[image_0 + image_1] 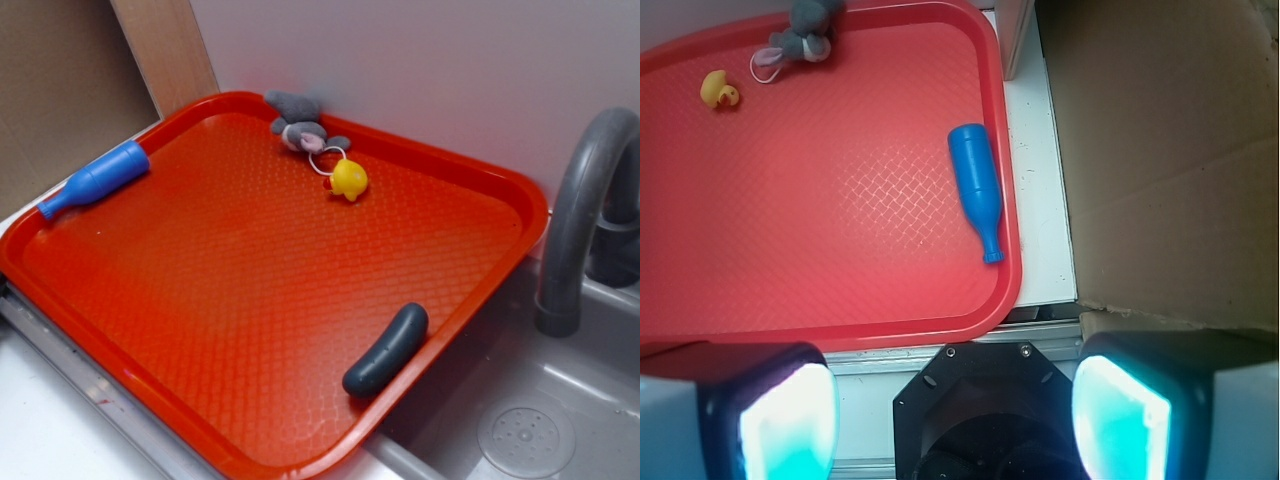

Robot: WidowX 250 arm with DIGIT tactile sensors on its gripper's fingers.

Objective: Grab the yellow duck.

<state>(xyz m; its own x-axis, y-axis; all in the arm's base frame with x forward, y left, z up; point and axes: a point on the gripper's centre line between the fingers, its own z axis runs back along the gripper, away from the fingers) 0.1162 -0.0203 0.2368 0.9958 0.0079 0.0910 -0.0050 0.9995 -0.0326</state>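
Red plastic tray (pixel 120 330) holding a small bright-yellow toy duck (pixel 349 179) near its far rim.
The gripper (pixel 958 420) hangs spread wide, empty, beyond the tray's edge; bare tray lies between, a blue plastic bottle (pixel 975 189) along one side.

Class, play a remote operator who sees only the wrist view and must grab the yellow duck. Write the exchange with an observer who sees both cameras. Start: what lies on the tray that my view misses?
Observer: A dark grey sausage-shaped object lies against the red tray's edge nearest the sink; your view cuts it off.
Operator: What is beyond that edge?
Observer: A grey sink with a curved grey faucet beside the tray.
Operator: My gripper looks open. Is the yellow duck free of the grey plush mouse?
Observer: The exterior view shows the mouse's white ring reaching the duck; whether it touches, I cannot tell.
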